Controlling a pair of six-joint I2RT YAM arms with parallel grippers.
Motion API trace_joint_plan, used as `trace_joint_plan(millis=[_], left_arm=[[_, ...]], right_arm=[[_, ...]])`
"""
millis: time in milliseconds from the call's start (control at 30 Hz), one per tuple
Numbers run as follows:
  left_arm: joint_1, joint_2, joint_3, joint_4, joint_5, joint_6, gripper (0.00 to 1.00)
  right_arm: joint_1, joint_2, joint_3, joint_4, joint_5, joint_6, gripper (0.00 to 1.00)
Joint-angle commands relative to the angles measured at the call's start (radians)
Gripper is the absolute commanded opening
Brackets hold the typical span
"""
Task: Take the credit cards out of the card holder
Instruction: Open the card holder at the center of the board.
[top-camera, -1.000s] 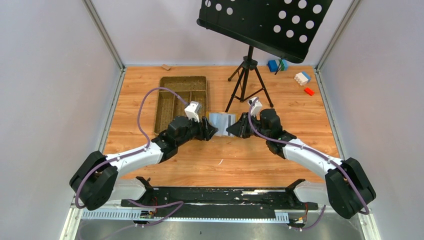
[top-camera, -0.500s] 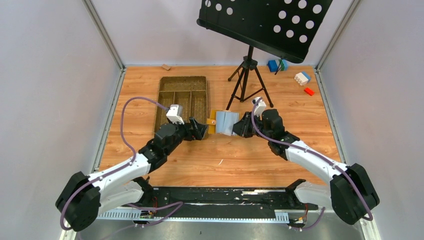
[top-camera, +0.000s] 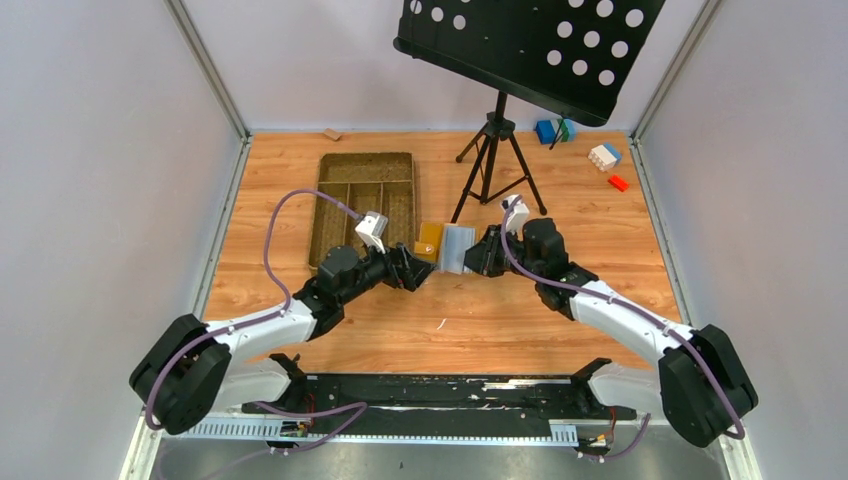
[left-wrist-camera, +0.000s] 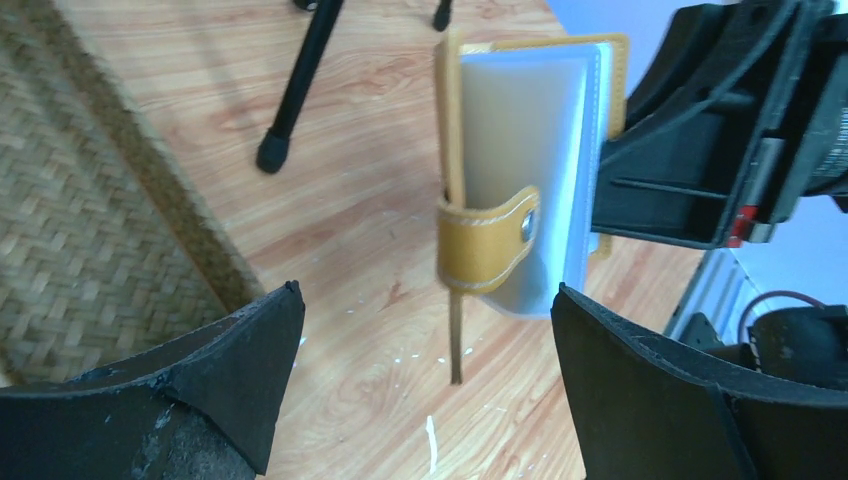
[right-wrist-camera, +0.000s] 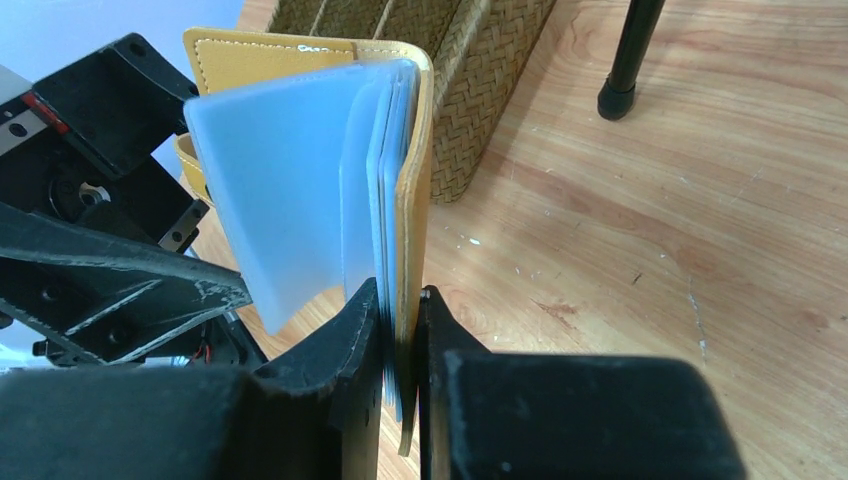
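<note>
Your right gripper (top-camera: 478, 255) has the card holder (top-camera: 445, 245) pinched by 1 of its mustard-yellow covers, jaws nearly closed on that edge. In the right wrist view the 2 fingers (right-wrist-camera: 350, 340) clamp the cover and a few of the pale grey-blue sleeves along the bottom. The rest of the sleeves fan out to the left and the other cover stands open behind them.

The holder is held upright off the table (top-camera: 450, 320), between your 2 grippers. It is just to the right of the brown woven tray (top-camera: 365, 205) and near the feet of the music stand tripod (top-camera: 492, 160).

Your left gripper (top-camera: 418, 270) is spread as wide as it goes and holds nothing. From its wrist camera the holder (left-wrist-camera: 520, 190) sits ahead of the gap between the fingers, untouched, with its snap strap (left-wrist-camera: 490, 245) looped across the sleeves.

You cannot tell from any view whether cards sit in the sleeves.
</note>
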Motion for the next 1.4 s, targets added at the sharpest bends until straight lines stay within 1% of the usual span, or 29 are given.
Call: trace_joint_plan(millis=[0,133,233,400,733,800,900,1000,1100,1133,1267,1367], left_arm=[[-0.012,0.018,0.046,0.112,0.085,0.015,1.0],[-0.048,0.049,0.09,0.054,0.081,0.062,1.0],[-0.073,0.059,0.117,-0.005,0.032,0.097,1.0],[-0.075,0.08,0.141,-0.082,-0.037,0.11,1.0],[-0.092,0.14,0.197,-0.153,-0.029,0.139,1.0],[-0.092,0.147,0.2,-0.17,-0.056,0.13,1.0],[-0.076,0.155,0.203,-0.215,-0.122,0.101,0.95],[-0.028,0.156,0.188,-0.23,-0.125,0.046,0.93],[0.018,0.139,0.153,-0.207,-0.124,0.008,0.92],[0.023,0.129,0.146,-0.209,-0.124,0.003,0.92],[0.027,0.084,0.131,-0.232,-0.195,-0.001,0.9],[0.031,0.041,0.105,-0.232,-0.235,-0.01,0.87]], right_arm=[[0.019,0.019,0.044,0.065,-0.049,-0.023,0.0],[0.053,0.039,0.071,0.043,-0.027,-0.041,0.0],[0.071,0.048,0.083,0.035,-0.007,-0.044,0.0],[0.107,0.058,0.095,0.044,-0.006,-0.053,0.0],[0.139,0.058,0.109,0.037,0.015,-0.073,0.0],[0.141,0.057,0.111,0.027,0.023,-0.08,0.0],[0.14,0.046,0.11,0.006,0.056,-0.089,0.0],[0.141,0.031,0.105,0.0,0.074,-0.094,0.0],[0.141,0.017,0.098,-0.004,0.092,-0.096,0.0],[0.141,0.013,0.097,-0.005,0.099,-0.096,0.0],[0.14,0.0,0.093,-0.011,0.115,-0.096,0.0],[0.14,-0.007,0.09,-0.016,0.132,-0.096,0.0]])
